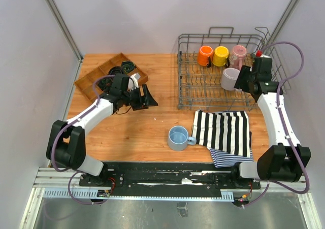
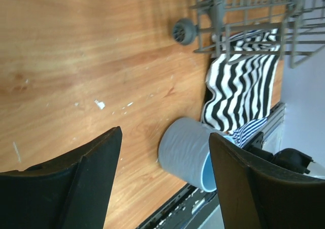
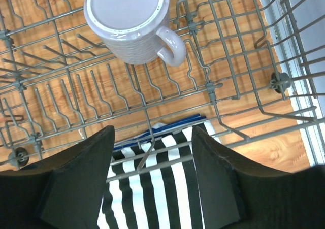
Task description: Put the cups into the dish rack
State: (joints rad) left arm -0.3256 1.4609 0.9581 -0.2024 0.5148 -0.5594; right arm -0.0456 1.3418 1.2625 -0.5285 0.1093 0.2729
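Note:
The grey wire dish rack [image 1: 189,87] stands at the back right. An orange cup [image 1: 205,55], a yellow cup [image 1: 221,56] and a pink cup [image 1: 238,55] sit along its far row. A grey cup [image 3: 127,21] rests upside down on the tines, handle to the right. My right gripper [image 3: 152,132] hangs open just clear of it, with nothing between its fingers, over the rack's near edge. A light blue cup [image 1: 177,137] stands upright on the table in front of the rack. My left gripper [image 1: 151,98] is open and empty, above the table to the cup's left; the cup [image 2: 185,150] shows beyond its fingers.
A black-and-white striped cloth [image 1: 223,130] lies over a blue-striped one in front of the rack, right of the blue cup. A wooden compartment tray [image 1: 91,79] with dark round items sits at the back left. A rack wheel [image 2: 184,31] rests on the table.

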